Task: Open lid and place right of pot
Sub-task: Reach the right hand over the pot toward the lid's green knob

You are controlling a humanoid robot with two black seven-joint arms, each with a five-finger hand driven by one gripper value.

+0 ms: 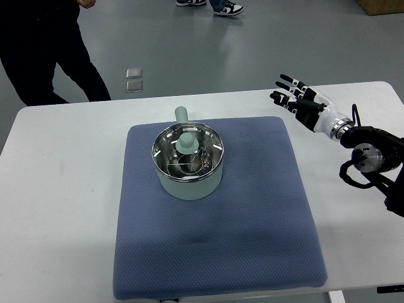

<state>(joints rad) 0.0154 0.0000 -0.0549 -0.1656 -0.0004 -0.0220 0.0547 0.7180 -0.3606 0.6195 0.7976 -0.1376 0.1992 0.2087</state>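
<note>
A pale green pot (188, 180) stands on the blue mat (252, 214), its short handle (181, 114) pointing to the far side. A glass lid (187, 150) with a green knob (187, 141) sits closed on the pot. My right hand (293, 96) hovers over the table's far right, beyond the mat's corner, well apart from the pot. Its fingers are spread and hold nothing. The left arm does not show.
The white table (63, 189) carries the mat in its middle. A person in dark trousers (44, 50) stands beyond the far left corner; another person's shoes (218, 6) show at the top. Two metal floor plates (134, 79) lie behind the table.
</note>
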